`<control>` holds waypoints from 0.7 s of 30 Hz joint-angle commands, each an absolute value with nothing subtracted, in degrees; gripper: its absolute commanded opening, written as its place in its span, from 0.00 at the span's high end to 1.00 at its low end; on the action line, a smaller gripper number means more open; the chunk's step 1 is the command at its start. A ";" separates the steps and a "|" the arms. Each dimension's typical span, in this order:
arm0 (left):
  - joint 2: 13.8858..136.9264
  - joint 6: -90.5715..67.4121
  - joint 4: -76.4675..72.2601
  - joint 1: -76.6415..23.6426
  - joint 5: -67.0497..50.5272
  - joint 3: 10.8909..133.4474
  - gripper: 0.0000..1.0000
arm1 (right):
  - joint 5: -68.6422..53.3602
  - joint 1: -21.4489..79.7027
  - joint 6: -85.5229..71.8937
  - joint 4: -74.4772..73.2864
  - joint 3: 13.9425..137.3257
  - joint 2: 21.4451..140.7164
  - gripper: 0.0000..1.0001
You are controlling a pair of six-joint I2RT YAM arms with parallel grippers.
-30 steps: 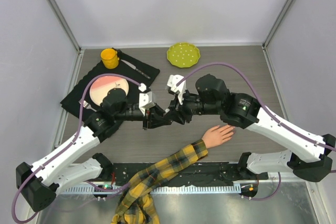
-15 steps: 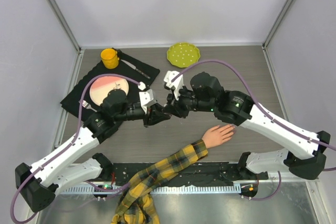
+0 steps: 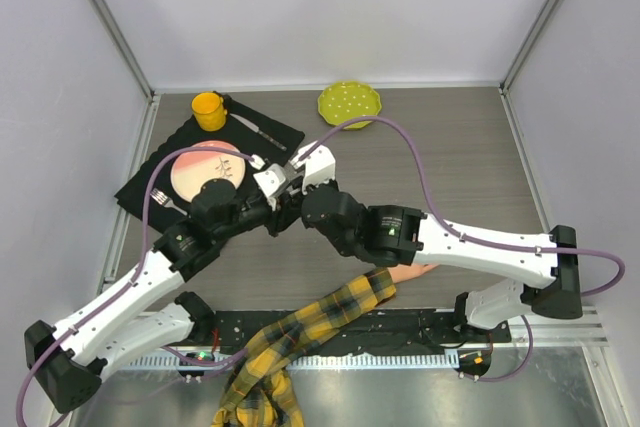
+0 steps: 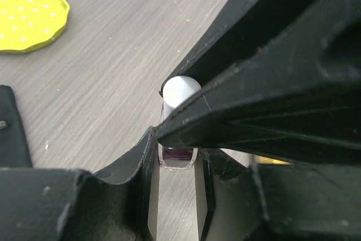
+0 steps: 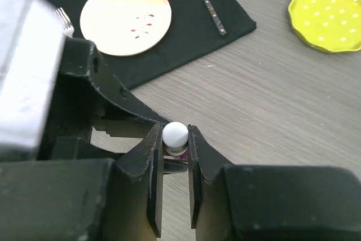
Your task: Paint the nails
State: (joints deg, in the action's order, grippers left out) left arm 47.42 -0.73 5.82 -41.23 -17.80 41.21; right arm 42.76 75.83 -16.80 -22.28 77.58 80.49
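Observation:
My left gripper is shut on a small clear polish bottle with dark purple polish, held above the table. My right gripper comes at it from above and is opening around the bottle's round white cap. The left wrist view shows the cap jutting past the right gripper's black fingers. The bottle's body shows just under the cap. The mannequin hand lies near the front, mostly covered by my right arm, and its nails are hidden. Its yellow-and-black plaid sleeve runs to the front edge.
A black mat at the back left holds a pink plate, a knife, a fork and a yellow cup. A yellow dotted plate sits at the back centre. Grey walls close in three sides.
Both grippers moved left and toward the back with the bottle. My right arm swung left and lower, and it now covers most of the mannequin hand.

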 commanded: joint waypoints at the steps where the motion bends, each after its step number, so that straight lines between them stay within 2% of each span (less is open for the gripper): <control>1: 45.88 2.46 -4.49 -40.87 -14.93 42.80 1.00 | 37.19 72.88 -22.94 -23.73 77.88 78.41 0.77; 4: 45.97 2.46 -4.04 -40.87 -17.92 42.98 1.00 | 33.06 71.11 -22.06 -23.82 76.29 75.51 0.64; 12: 49.66 2.20 -0.18 -40.78 -29.60 46.14 1.00 | 19.36 68.38 -11.71 -31.46 78.40 69.44 0.40; 14: 50.18 2.72 1.13 -40.78 -32.51 46.84 1.00 | 15.40 66.63 -9.77 -32.77 78.31 67.16 0.38; 19: 50.62 2.29 2.02 -40.78 -39.18 47.20 1.00 | -3.65 62.76 -4.05 -34.28 78.05 63.73 0.35; 21: 51.15 2.11 2.20 -40.78 -41.21 47.46 1.00 | -5.09 61.71 -3.34 -34.28 78.05 63.02 0.33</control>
State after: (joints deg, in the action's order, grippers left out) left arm 50.68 1.98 3.25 -41.12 -34.00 44.73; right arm 7.14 63.51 -8.49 -33.23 76.51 65.25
